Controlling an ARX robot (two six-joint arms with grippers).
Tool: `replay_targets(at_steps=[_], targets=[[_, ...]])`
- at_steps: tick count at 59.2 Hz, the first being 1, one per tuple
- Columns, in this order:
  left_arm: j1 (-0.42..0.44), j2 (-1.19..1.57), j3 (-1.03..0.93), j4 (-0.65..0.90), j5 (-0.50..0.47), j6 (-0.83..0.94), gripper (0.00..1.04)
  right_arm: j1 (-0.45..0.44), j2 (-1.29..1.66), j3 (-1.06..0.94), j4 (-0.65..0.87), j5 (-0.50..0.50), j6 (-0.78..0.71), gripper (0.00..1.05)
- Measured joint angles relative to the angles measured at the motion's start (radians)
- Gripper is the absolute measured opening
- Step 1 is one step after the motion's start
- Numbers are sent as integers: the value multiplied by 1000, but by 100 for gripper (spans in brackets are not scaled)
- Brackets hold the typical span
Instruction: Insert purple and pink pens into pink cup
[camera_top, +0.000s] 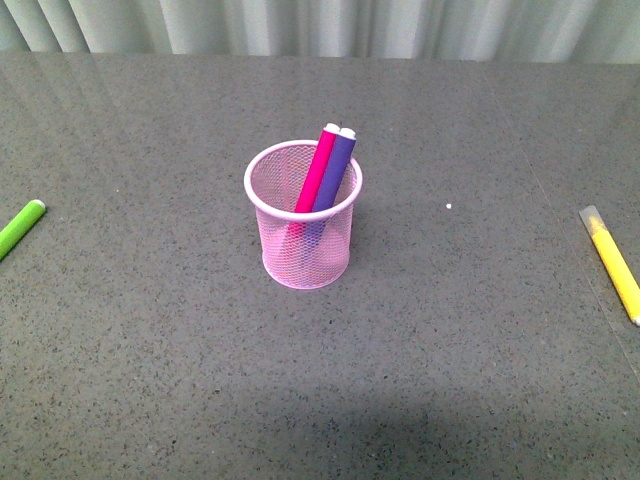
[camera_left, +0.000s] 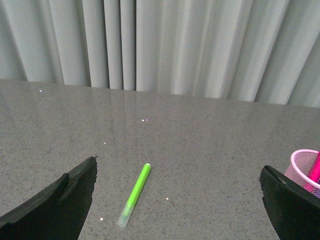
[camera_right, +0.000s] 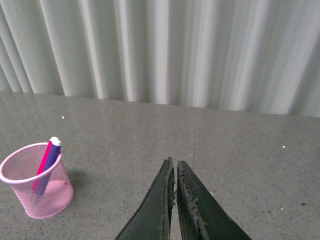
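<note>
1. The right gripper (camera_right: 175, 172) has its two dark jaws pressed together with nothing between them, hanging over bare tabletop, well apart from the cup.
2. The left gripper (camera_left: 177, 200) has its black jaws spread wide, empty, with the lime green marker with a clear cap (camera_left: 134, 194) lying on the table between them.
3. The light pink wire-mesh cup with a solid rim (camera_top: 303, 213) stands upright in the middle of the speckled grey table (camera_top: 470, 330). Inside it lean the magenta pink marker (camera_top: 317, 168) and the dark purple marker (camera_top: 335, 171), side by side and touching, white ends poking above the rim. To my eye the job looks finished.
4. The risk now: both markers lean against the far side and stand taller than the cup, so a stray arm brushing their tops could tip the light mesh over.
5. The left jaws could also pick up that green marker by mistake, or the yellow marker (camera_top: 614, 264) at the right edge could get taken; neither belongs in the cup.
</note>
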Motion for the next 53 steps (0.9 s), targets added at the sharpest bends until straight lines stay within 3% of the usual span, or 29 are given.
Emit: replay_targets(at_steps=[36, 42, 53], targets=[[0, 0, 0, 0, 0, 0, 97, 0, -241, 0, -240, 0, 0, 3], [0, 0, 0, 0, 0, 0, 97, 0, -358, 0, -389, 2, 0, 3], [0, 0, 0, 0, 0, 0, 97, 0, -401, 0, -403, 1, 0, 3]])
